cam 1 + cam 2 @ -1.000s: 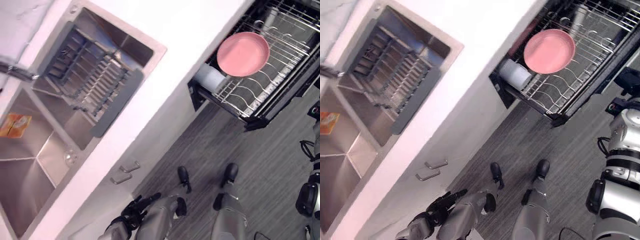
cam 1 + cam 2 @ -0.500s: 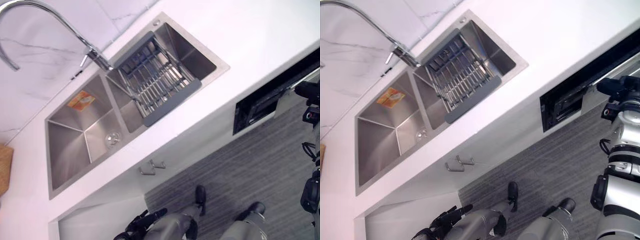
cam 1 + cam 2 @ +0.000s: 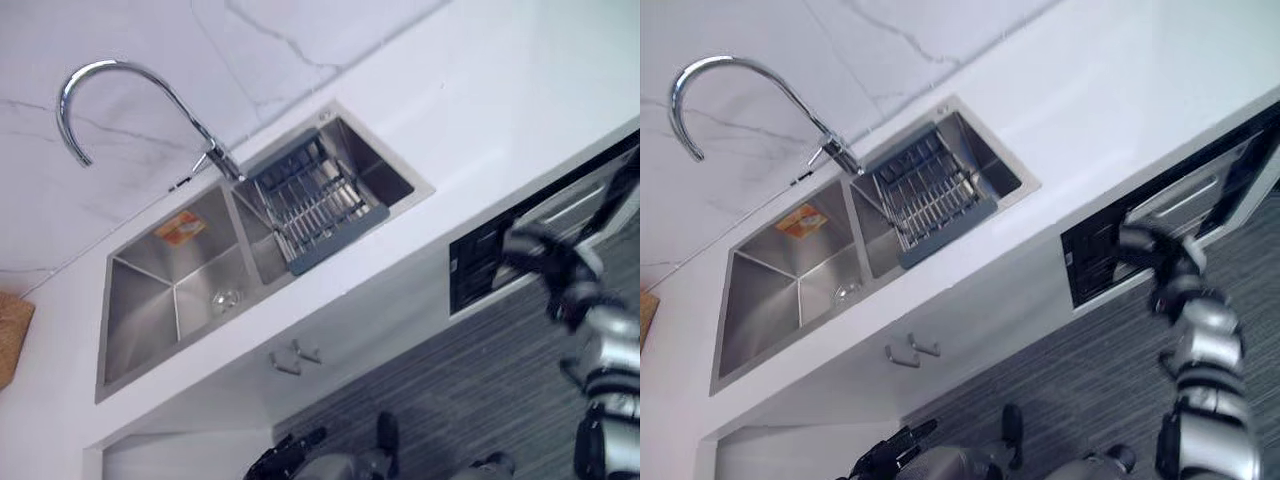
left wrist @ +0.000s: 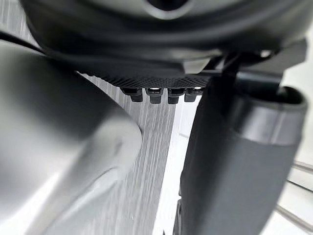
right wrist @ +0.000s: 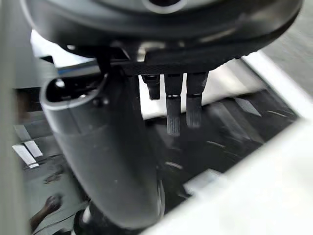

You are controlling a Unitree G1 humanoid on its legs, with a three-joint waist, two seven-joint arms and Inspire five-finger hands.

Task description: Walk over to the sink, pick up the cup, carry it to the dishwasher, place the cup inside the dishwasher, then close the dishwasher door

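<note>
The dishwasher [image 3: 478, 268] sits under the white counter at the right, showing a dark gap beside its grey front panel [image 3: 1185, 195]. The cup is hidden from me. My right hand [image 3: 1148, 243] hovers just in front of that gap, blurred; in the right wrist view its fingers [image 5: 174, 110] reach out fairly straight over the dark interior and hold nothing. My left hand [image 3: 287, 456] hangs low by the cabinet front, its fingers [image 4: 152, 93] straight and empty.
A double steel sink [image 3: 140, 320] with a curved faucet [image 3: 120, 78] is set into the counter [image 3: 500, 110]. A grey drying rack [image 3: 315, 205] fills the right basin and an orange packet [image 3: 180, 228] lies in the left. Two cabinet handles [image 3: 293, 357] stick out below.
The camera has swung left and up. The pulled-out rack with the pink plate and cup is now out of sight inside the dishwasher. My right hand has uncurled and moved to the gap.
</note>
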